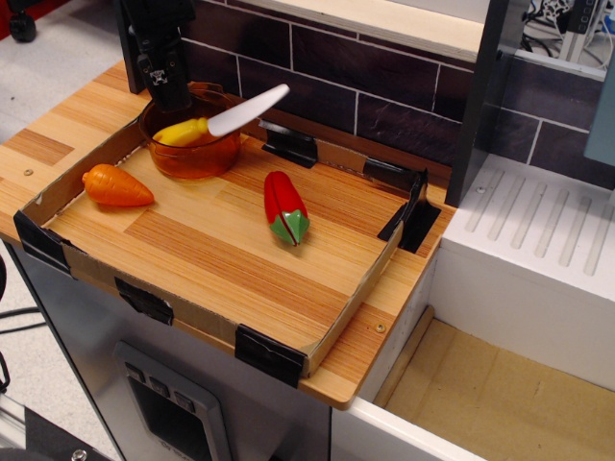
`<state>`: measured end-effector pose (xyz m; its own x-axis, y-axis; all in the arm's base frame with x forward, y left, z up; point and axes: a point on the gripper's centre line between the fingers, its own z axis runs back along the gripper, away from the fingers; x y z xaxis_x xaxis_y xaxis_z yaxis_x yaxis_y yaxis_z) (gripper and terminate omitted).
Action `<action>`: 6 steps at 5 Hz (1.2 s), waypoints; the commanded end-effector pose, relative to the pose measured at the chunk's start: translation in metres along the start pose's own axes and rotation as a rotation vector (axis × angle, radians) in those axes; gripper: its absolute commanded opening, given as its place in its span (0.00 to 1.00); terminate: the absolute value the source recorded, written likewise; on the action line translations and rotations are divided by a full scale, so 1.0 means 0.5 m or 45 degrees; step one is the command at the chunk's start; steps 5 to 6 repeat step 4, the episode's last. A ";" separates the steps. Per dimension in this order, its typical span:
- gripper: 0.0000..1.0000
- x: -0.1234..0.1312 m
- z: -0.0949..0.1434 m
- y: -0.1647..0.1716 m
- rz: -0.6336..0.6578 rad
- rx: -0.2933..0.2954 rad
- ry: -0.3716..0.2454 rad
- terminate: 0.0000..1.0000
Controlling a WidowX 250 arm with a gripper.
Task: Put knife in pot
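End effector [169, 94] hangs above the back-left rim of the pot [192, 149]; it grips nothing, but its dark fingers blur together, so whether they stand apart or together I cannot tell. Knife [219, 119] lies with its yellow handle down inside the pot and its white blade leaning on the right rim, sticking up and out to the right. Handle sits just below and right of the end effector, seemingly apart from it. To my eye the risk is tipping: most of the blade overhangs the rim, so a nudge from the arm could lever the knife out onto the table [221, 259], or slide the light pot. Carrot [115, 186] and pepper [285, 207] lie well clear
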<state>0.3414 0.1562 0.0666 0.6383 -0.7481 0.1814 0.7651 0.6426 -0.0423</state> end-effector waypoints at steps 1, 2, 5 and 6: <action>1.00 0.004 0.083 -0.004 -0.076 0.073 -0.081 0.00; 1.00 0.027 0.112 -0.033 -0.077 0.019 -0.143 0.00; 1.00 0.090 0.118 -0.125 -0.085 -0.046 -0.115 1.00; 1.00 0.090 0.118 -0.125 -0.085 -0.046 -0.115 1.00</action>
